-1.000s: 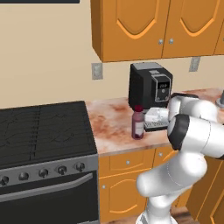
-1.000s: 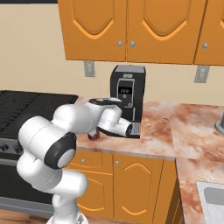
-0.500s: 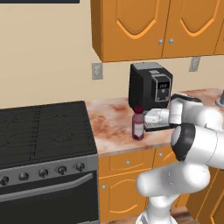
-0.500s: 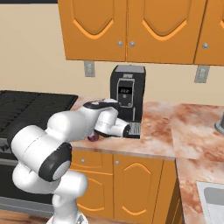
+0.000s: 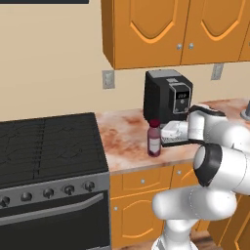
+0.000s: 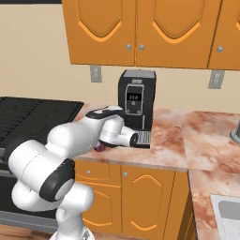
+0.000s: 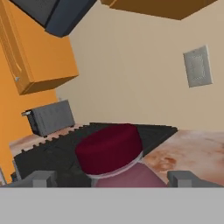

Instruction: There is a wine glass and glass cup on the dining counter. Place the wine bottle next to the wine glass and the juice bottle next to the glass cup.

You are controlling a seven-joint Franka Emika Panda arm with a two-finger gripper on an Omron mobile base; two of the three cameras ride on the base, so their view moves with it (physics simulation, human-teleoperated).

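While standing upright near the front edge of the worktop (image 5: 127, 141), between stove (image 5: 49, 146) and coffee machine (image 5: 163, 95), juice bottle (image 5: 154, 138) sits straight ahead of gripper (image 7: 111, 178), cap between spread fingertips (image 7: 41, 178), jaws open, not yet gripping.

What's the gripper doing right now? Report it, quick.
Gripper: open, one fingertip on each side of the juice bottle, just below its cap; not closed on it.
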